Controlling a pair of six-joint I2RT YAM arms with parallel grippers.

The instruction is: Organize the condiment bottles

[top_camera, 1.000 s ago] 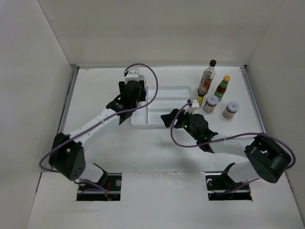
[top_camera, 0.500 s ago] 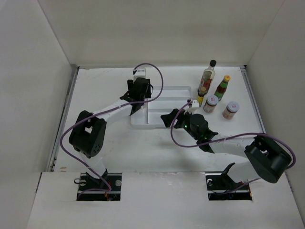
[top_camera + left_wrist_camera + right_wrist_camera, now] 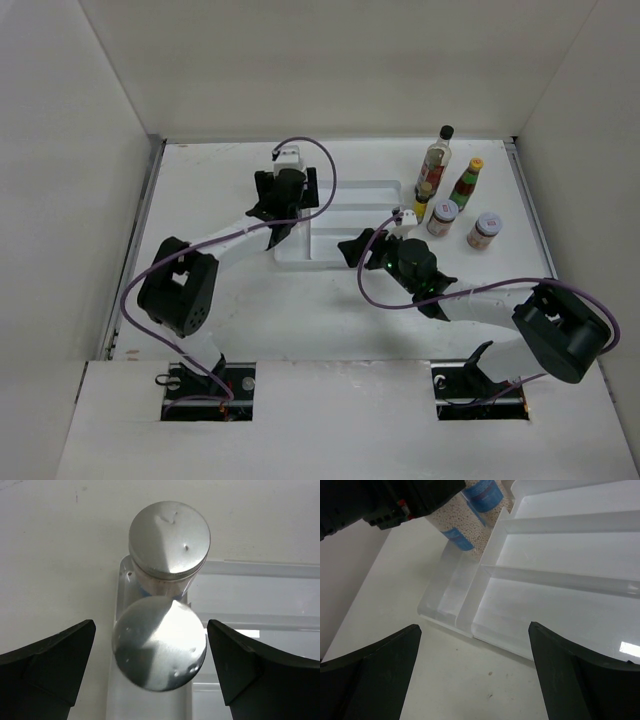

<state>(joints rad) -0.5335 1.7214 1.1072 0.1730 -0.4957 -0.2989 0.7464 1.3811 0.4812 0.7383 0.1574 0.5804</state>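
Left pincer [image 3: 151, 630]: spread wide, with a black finger at each lower corner of the left wrist view. It grips nothing, and a gap shows on both sides of the lid between the fingers.
Lower grey-lidded jar [image 3: 160, 650]: round dull-metal lid with small dents, centre of the left wrist view, between the fingers and touching neither.
Upper grey-lidded jar [image 3: 170, 540]: same kind of lid with clear glass below it, at the top centre of that view, just behind the lower jar. I cannot tell whether the two touch.
Jar bodies: in the right wrist view, upper left, they are clear, filled with white grains and wrapped in blue labels. Both stand in the narrow end compartment of the tray.
White divided tray [image 3: 345, 215]: centre of the top view, on the tabletop [image 3: 300, 310].
Right pincer [image 3: 475, 626]: fully parted and holding nothing, over the tray's near edge.
Tall clear bottle [image 3: 435, 160]: black cap, upper right of the top view, outside the tray.
Red sauce bottle [image 3: 467, 183]: yellow cap, just right of the tall one.
Tiny yellow bottle [image 3: 424, 200]: just below the tall bottle, beside the tray's right end.
Red-labelled jars: one [image 3: 442, 217] right next to the tiny bottle, the other [image 3: 484, 230] further right.
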